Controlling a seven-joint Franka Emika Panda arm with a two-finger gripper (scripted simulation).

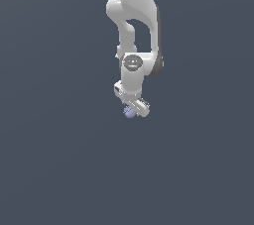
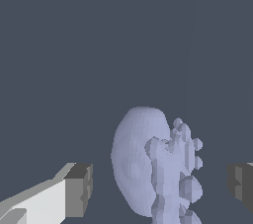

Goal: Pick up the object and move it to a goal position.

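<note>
Grasp step: gripper (image 2: 158,183) spread open, 2 pads (image 2: 79,188) flanking lavender bumpy lump (image 2: 143,164), apart from both. Next, probably: close, then lift.

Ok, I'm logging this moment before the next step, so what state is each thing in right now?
hand: open, one finger on each side of the lump with a gap on both sides.
fingers: apart, not touching the lump.
lavender-blue lump: between the fingers, not gripped; whether it rests on the surface cannot be told.
arm: reaching down, hand at the lump.
</note>
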